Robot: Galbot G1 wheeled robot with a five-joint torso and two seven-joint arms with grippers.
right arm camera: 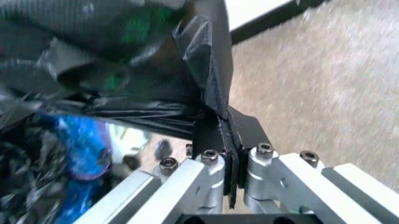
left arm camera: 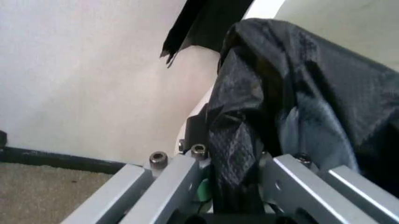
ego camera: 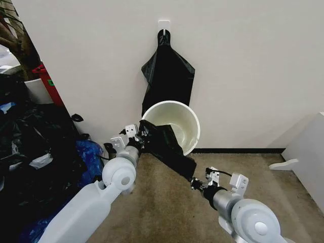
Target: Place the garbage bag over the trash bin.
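The trash bin (ego camera: 188, 117), a round white bucket, stands on the floor against the wall. The garbage bag (ego camera: 169, 150) is a glossy black sheet. It stretches from the bin's near left rim, across its front, down to the right. My left gripper (ego camera: 140, 133) is at the bin's left rim, shut on the bag's upper end. In the left wrist view the crinkled plastic (left arm camera: 293, 88) bunches between the fingers of that gripper (left arm camera: 234, 179). My right gripper (ego camera: 195, 180) is low in front of the bin, shut on the bag's lower corner (right arm camera: 215, 119), seen pinched in the right wrist view (right arm camera: 231, 161).
Flat black bags (ego camera: 168, 71) hang from a white hook (ego camera: 163, 24) on the wall right above the bin. A heap of stuffed black sacks (ego camera: 25, 152), a blue bag (ego camera: 90, 154) and a red container (ego camera: 48, 81) crowd the left. A white panel (ego camera: 309, 152) stands at right. Carpet lies in front.
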